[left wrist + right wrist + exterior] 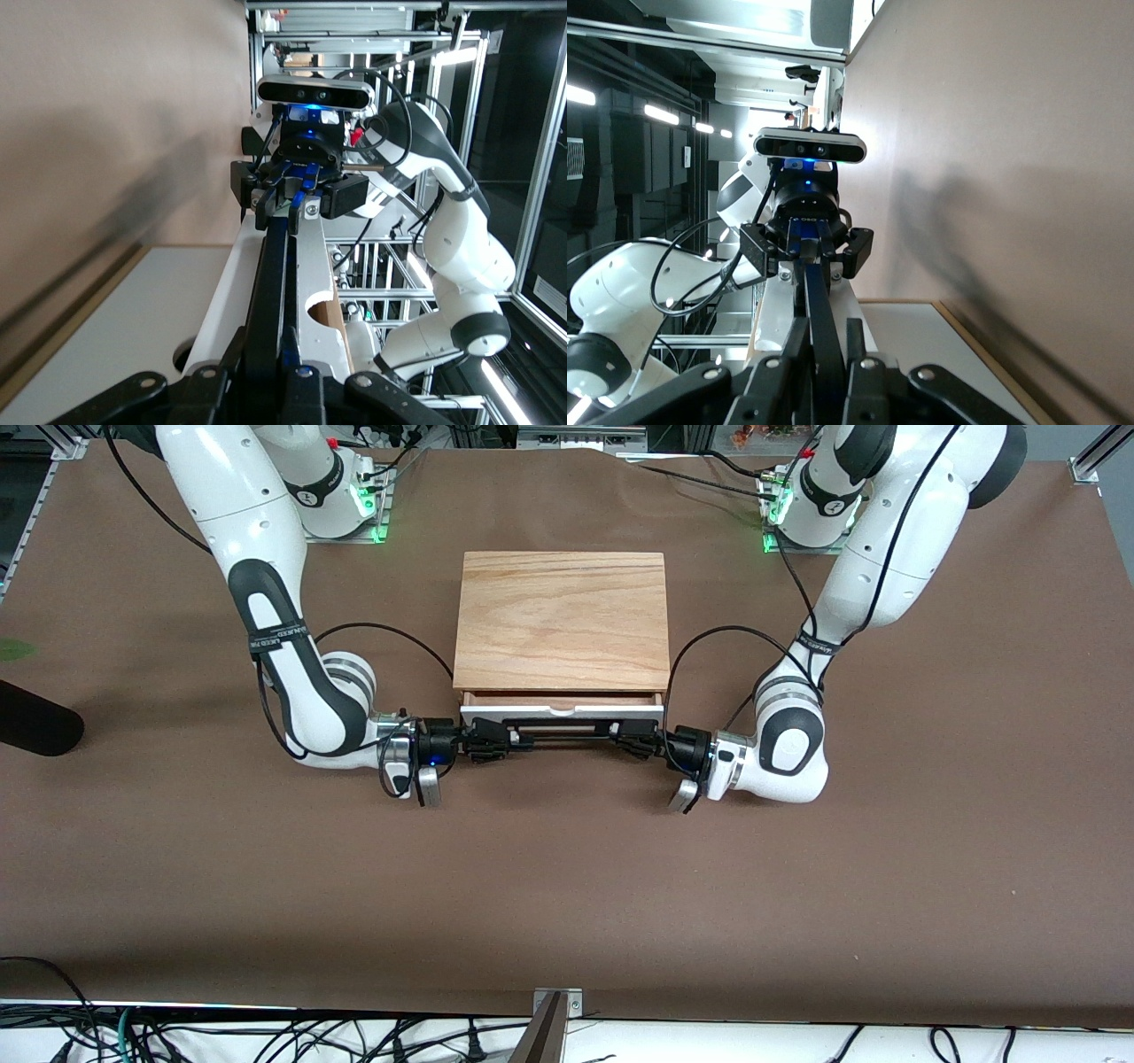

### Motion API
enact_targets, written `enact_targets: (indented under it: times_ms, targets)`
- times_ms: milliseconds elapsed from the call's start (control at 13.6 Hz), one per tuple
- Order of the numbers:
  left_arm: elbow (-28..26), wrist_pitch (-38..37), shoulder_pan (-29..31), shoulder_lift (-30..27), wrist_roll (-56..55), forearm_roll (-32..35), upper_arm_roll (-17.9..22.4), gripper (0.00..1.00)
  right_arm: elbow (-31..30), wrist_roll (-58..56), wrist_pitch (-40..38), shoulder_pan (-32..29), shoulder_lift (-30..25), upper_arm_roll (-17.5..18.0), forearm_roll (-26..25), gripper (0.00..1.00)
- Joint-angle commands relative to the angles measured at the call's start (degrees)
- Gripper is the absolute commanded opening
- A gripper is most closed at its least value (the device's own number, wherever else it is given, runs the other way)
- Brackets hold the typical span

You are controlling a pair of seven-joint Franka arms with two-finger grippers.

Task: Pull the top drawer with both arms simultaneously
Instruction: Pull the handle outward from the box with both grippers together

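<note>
The wooden box (563, 620) stands mid-table. Its top drawer (561, 711) is out a little, and a thin strip of reddish wood shows above the white front panel. The black bar handle (563, 732) runs along the panel. My right gripper (487, 741) is shut on the handle's end toward the right arm. My left gripper (633, 740) is shut on the other end. In the left wrist view my gripper (264, 336) clamps the bar (270, 283), with the right gripper (301, 190) at its other end. In the right wrist view my gripper (826, 328) holds the bar (819, 310), with the left gripper (804, 248) facing it.
A black rounded object (35, 726) lies at the table edge at the right arm's end. A metal camera mount (549, 1027) sits at the table edge nearest the front camera. Brown tabletop (567, 886) stretches from the drawer toward the front camera.
</note>
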Motion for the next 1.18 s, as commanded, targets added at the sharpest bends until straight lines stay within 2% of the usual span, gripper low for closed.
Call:
enact_targets:
  times_ms: [0,588,1103]
  targets:
    - [4.7,1.8,-0.8,2.5,-4.1,-0.7,-0.4,0.00,6.5,3.6,-0.1,-0.9,3.2,0.2,0.8,0.00]
    - [15.0,5.8,-0.9,7.5,-9.1,-0.4,-0.1,0.00,15.1,6.7,0.2,-2.2,7.8,0.2,0.7,0.00]
    - [22.1,11.3,-1.7,11.6,-10.2,-0.3,0.6,0.00,18.5,7.7,2.6,-2.2,9.5,0.2,1.0,0.00]
